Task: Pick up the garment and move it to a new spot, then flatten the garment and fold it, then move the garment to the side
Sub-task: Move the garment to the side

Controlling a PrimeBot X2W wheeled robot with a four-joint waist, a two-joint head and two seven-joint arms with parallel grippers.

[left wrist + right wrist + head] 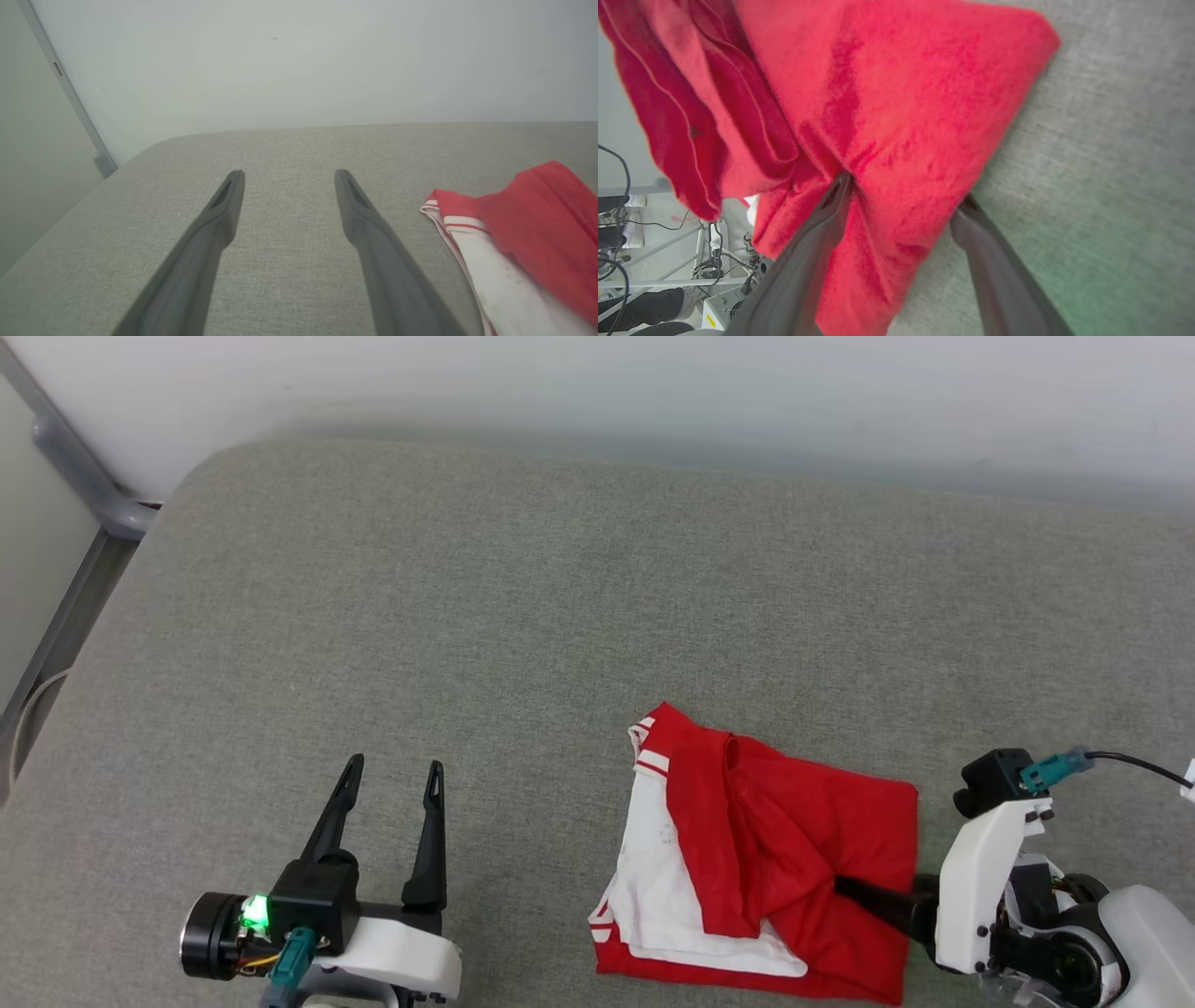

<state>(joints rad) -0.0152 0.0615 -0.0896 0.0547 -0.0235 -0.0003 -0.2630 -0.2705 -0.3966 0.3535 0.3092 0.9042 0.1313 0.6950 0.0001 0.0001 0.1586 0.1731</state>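
The folded red jersey T-shirt with white sleeves and striped trim (766,859) lay at the near right of the grey woven cushion (467,616). The right gripper (903,191) stood spread wide astride its right edge, one dark finger on top of the cloth and the other seemingly beneath, pinching nothing. The left gripper (395,765) hung with jaws apart over bare cushion at the near left. If the right jaws closed on the top layer alone, or dragged sideways, the fold would likely spill open and bunch.
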